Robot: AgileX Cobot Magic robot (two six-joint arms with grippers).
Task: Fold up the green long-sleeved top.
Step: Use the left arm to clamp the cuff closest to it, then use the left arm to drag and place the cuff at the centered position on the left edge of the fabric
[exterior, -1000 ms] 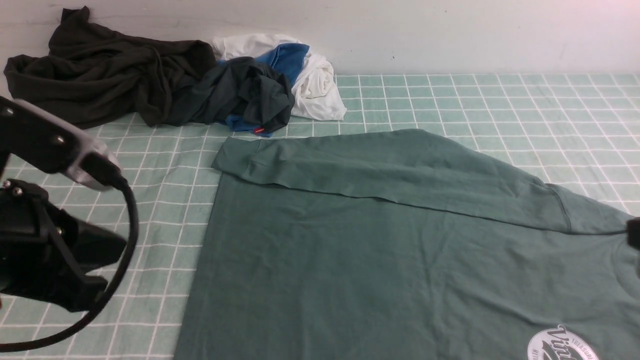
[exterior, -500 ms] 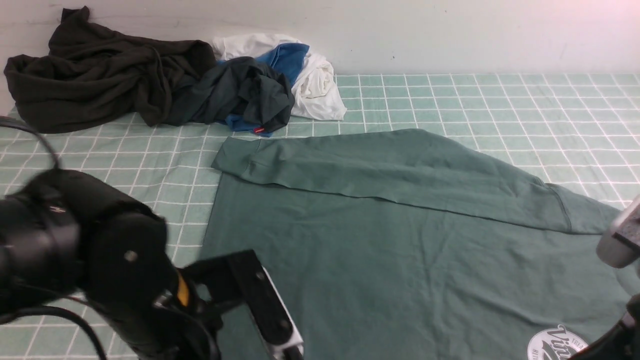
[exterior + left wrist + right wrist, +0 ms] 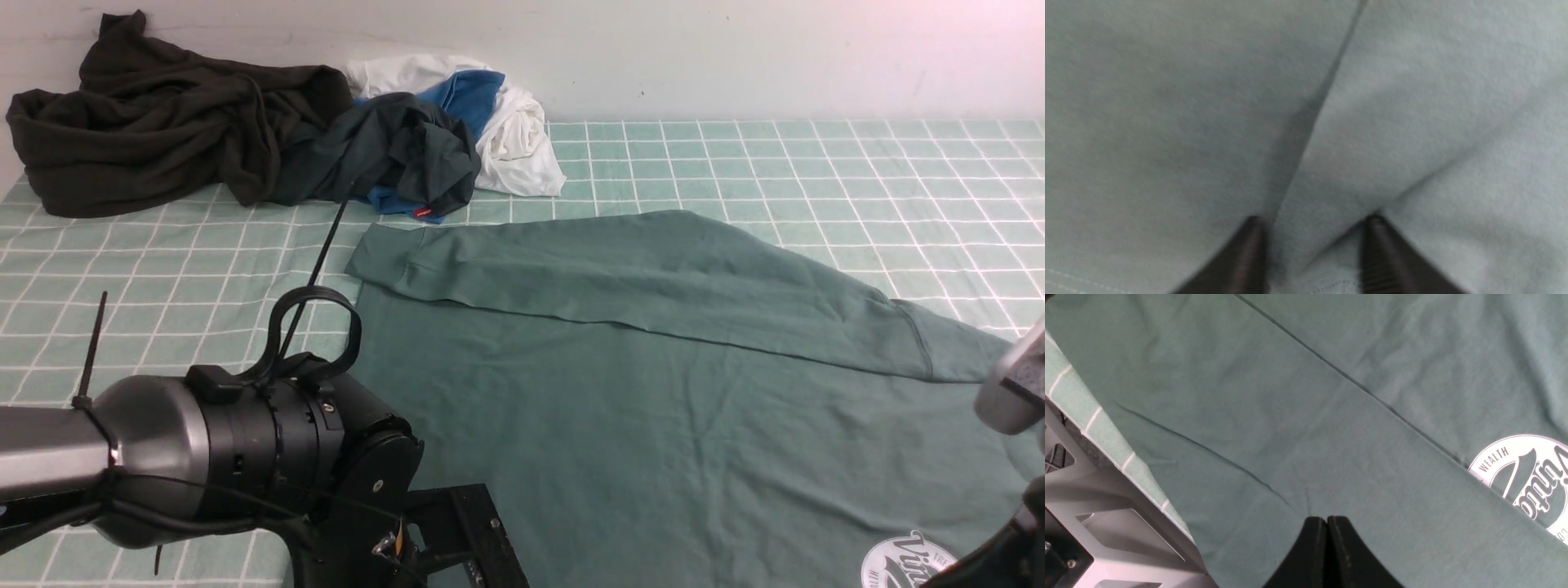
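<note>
**Limp cloth: take it by an edge**

Across the checked counter (image 3: 735,163) the green top (image 3: 653,392) lies spread flat, with one sleeve folded over its body. I judge it light, limp and quick to bunch, so I'd pinch a hem or fold edge. My left arm (image 3: 163,441) reaches low over its near corner. The left hand (image 3: 1310,228) is open, astride a fold. The right hand (image 3: 1327,522) is closed and empty over the cloth.
</note>
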